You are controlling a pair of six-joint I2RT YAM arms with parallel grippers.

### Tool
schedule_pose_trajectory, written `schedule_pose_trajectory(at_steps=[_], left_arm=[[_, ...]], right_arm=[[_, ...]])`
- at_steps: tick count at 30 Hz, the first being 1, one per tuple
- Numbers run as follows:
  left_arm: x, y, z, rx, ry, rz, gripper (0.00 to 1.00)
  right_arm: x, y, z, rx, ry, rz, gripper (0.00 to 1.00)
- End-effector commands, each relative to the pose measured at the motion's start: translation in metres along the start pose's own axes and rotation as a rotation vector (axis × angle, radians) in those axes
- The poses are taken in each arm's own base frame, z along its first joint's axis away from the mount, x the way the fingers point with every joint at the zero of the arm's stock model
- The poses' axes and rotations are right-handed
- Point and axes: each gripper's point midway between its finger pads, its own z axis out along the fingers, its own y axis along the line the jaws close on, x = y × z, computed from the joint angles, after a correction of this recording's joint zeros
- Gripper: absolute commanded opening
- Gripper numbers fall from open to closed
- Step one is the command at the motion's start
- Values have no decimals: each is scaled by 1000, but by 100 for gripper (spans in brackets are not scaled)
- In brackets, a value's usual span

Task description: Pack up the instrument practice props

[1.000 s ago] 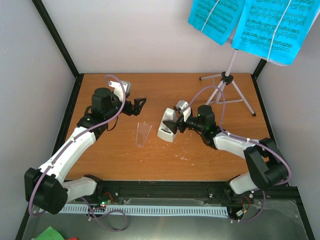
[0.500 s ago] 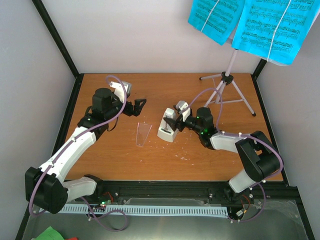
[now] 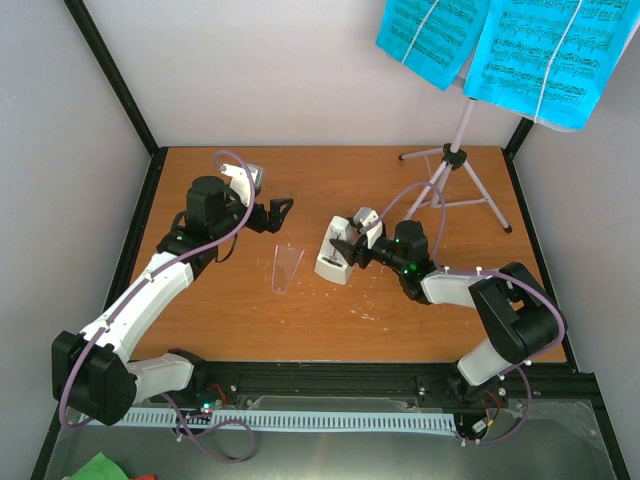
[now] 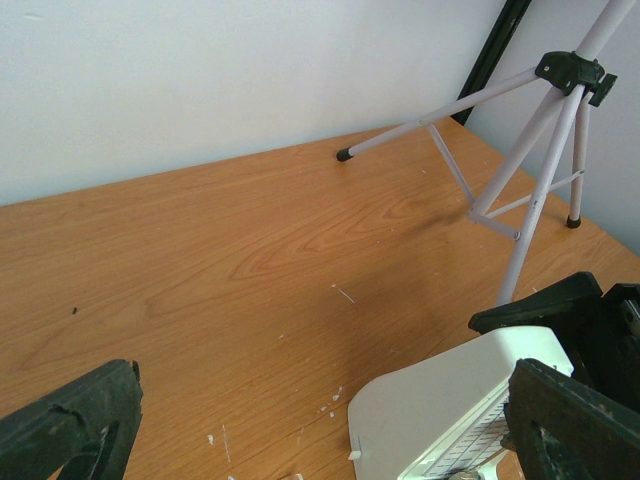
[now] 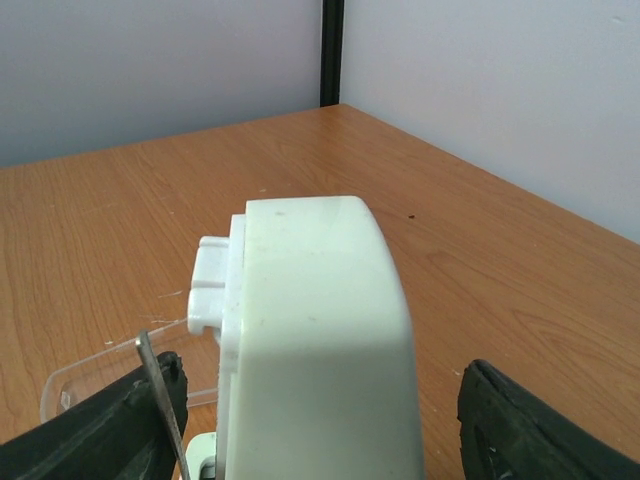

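White plastic pyramid-shaped metronome [image 3: 331, 262] stands upright on the wooden counter [image 3: 250, 330], squarely between the parted jaws of the right tool [image 3: 346, 252], which flank it without visible contact, making that arm nearer, while the left tool [image 3: 277, 209] hangs wide open, empty, farther back-left.

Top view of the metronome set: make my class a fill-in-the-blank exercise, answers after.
The white metronome stands between the jaws of the ___ gripper. The clear cover lies on the table, ___ of the metronome in the top view. The music stand has ___ legs. The open left gripper holds ___.
Answers: right; left; three; nothing.
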Motion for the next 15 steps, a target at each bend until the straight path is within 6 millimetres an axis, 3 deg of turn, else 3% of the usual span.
schedule_pose_trajectory(at_steps=[1,15], left_arm=[[-7,1,1,-5,-27,33,99],[-5,-1,2,10,-23,31,100]], right_arm=[[-4,3,-2,-4,-25,-15,72],[-4,1,-3,7,-28,-10,66]])
